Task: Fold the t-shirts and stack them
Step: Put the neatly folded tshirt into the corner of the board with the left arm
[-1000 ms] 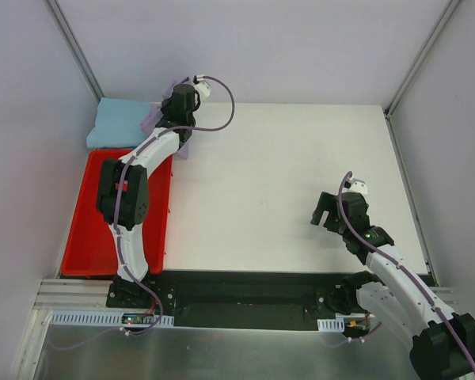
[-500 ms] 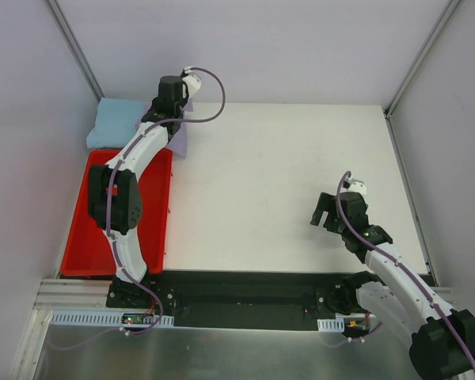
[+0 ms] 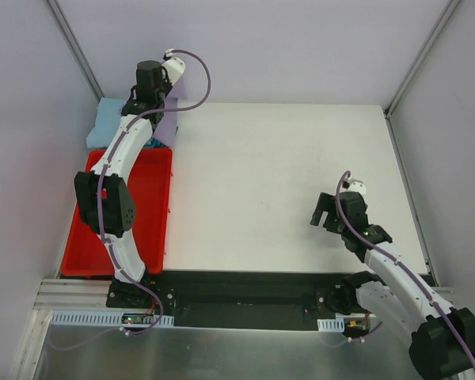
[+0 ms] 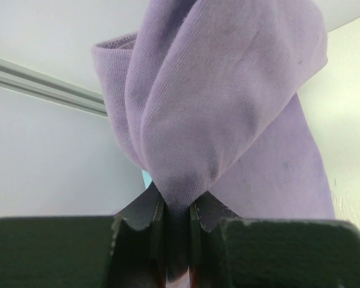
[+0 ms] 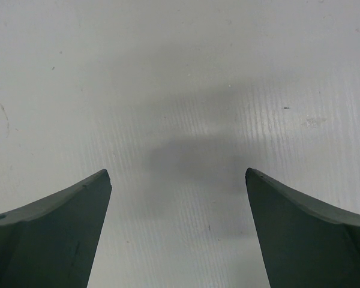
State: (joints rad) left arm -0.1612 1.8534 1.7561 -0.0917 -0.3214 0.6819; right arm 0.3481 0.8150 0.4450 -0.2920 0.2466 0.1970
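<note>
Firmly, left hand [image 4: 177, 209] pinching lavender t-shirt [image 4: 228, 102] (bunched) — outstretched, right hand [image 5: 177, 174] splayed.

Place: robot lab test cell
Evidence: plain white enclosure walls [image 3: 261, 47]; aluminium frame posts [image 3: 74, 47]; white table [image 3: 285, 182]; bolted arm bases [image 3: 127, 294]
</note>
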